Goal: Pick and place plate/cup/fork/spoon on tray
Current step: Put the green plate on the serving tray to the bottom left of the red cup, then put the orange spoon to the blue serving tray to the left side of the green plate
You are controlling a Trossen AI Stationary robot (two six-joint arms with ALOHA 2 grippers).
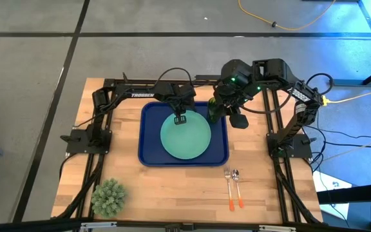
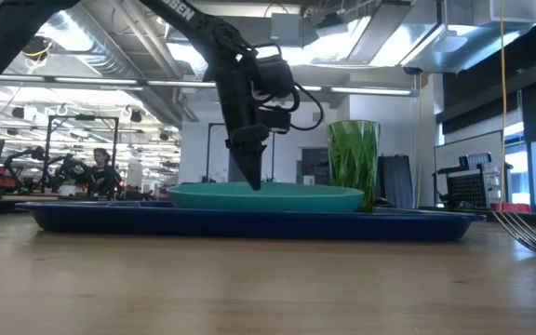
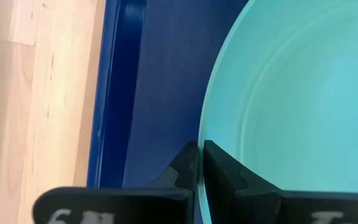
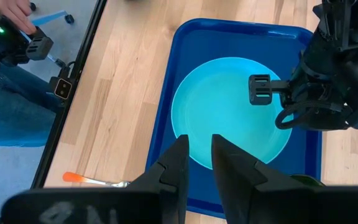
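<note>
The mint-green plate lies on the dark blue tray. My left gripper is shut on the plate's far rim; it also shows in the low view. The olive-green cup stands upright on the tray's far right corner, behind the plate in the low view. My right gripper hovers above the tray's right side beside the cup, its fingers a narrow gap apart, holding nothing. The fork and the spoon lie side by side on the table, off the tray's near right corner. My left gripper pinches the plate's far rim between its two fingers, one finger over the plate's inner side and one outside the edge. The fingers come from above, pointing down. The plate lies level on the tray.
A spiky grey-green ball-shaped plant stands at the table's near left corner. Bare wood lies in front of the tray and to its left. A person sits beyond the table; a person's hand shows in the right wrist view.
</note>
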